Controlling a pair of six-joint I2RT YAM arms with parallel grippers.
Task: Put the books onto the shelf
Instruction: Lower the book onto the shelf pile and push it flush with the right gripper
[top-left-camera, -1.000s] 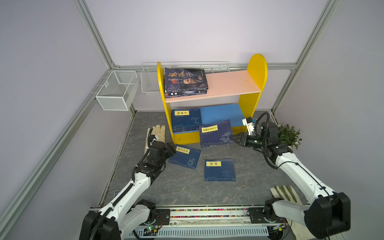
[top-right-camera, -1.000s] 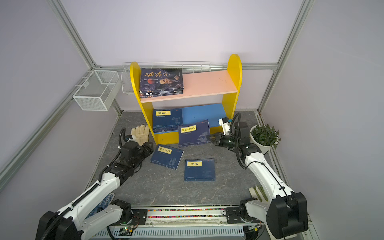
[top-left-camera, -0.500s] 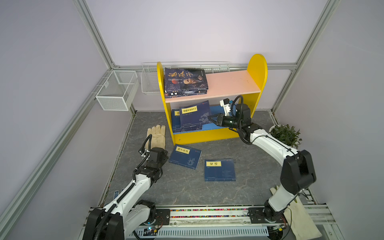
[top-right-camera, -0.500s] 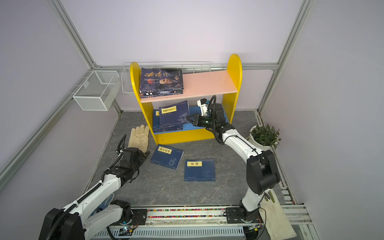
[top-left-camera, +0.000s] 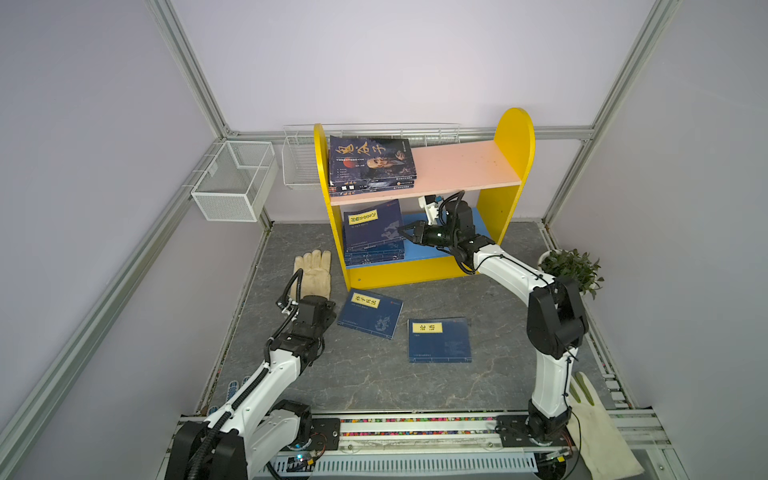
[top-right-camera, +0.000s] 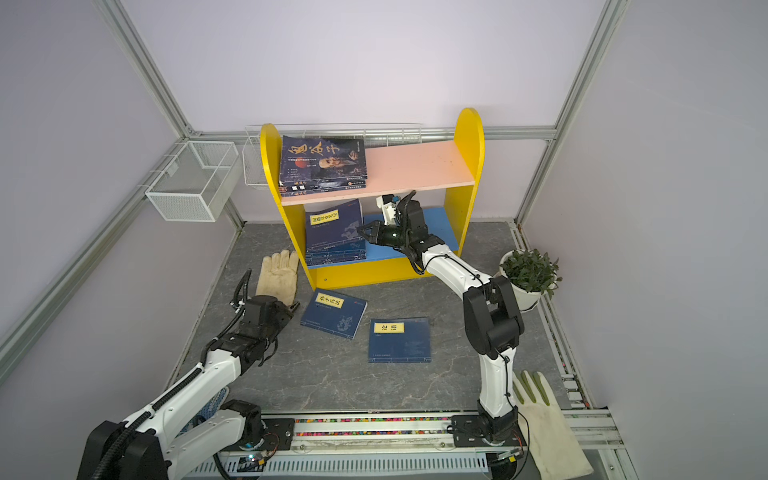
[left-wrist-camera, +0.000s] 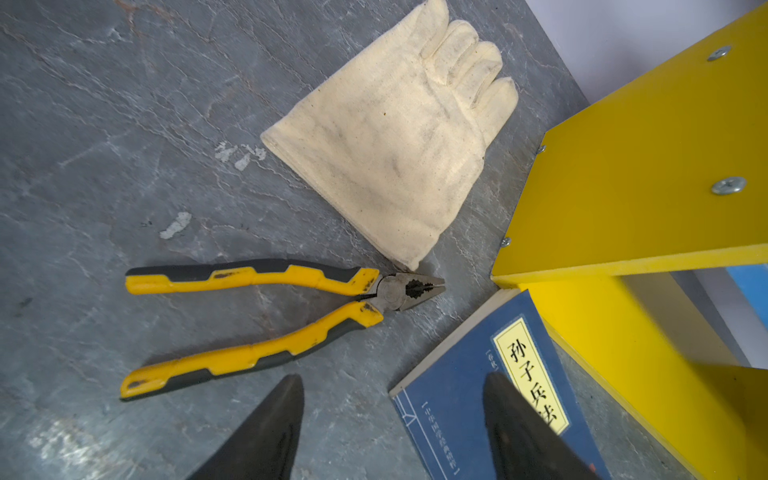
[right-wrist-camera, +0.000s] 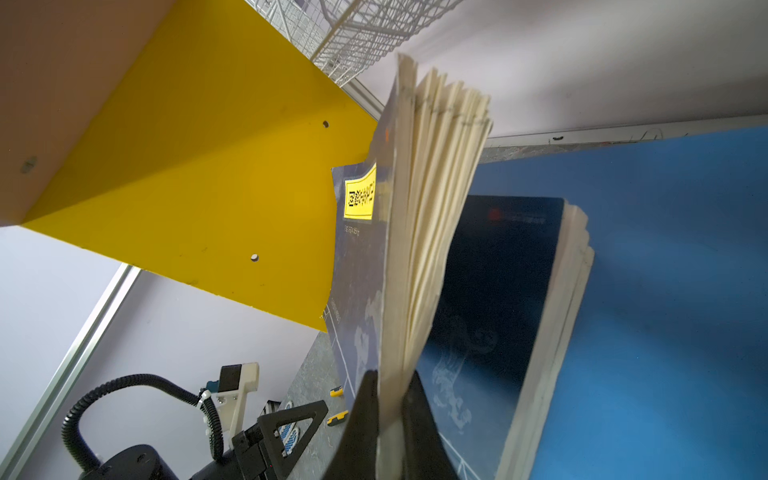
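Observation:
The shelf (top-left-camera: 505, 195) has a pink upper board and a blue lower board. Dark glossy books (top-left-camera: 371, 164) lie stacked on the pink board. Navy books (top-left-camera: 374, 253) are stacked on the blue board at the left. My right gripper (top-left-camera: 402, 232) (right-wrist-camera: 390, 376) is shut on the edge of a navy book (top-left-camera: 372, 220) (right-wrist-camera: 361, 257), held tilted over that stack with its pages fanning. Two navy books (top-left-camera: 370, 313) (top-left-camera: 439, 339) lie on the floor. My left gripper (left-wrist-camera: 392, 395) hangs open over the corner of the left floor book (left-wrist-camera: 469, 374).
A cream glove (top-left-camera: 312, 274) and yellow-handled pliers (left-wrist-camera: 257, 320) lie left of the shelf, close to my left gripper. White wire baskets (top-left-camera: 232, 183) hang on the back-left wall. A potted plant (top-left-camera: 571, 270) stands right of the shelf. Another glove (top-left-camera: 598, 419) lies at the front right.
My right gripper carried the navy book from the floor in front of the shelf into the lower tier and over the stack. The left gripper drew back slightly toward the front.

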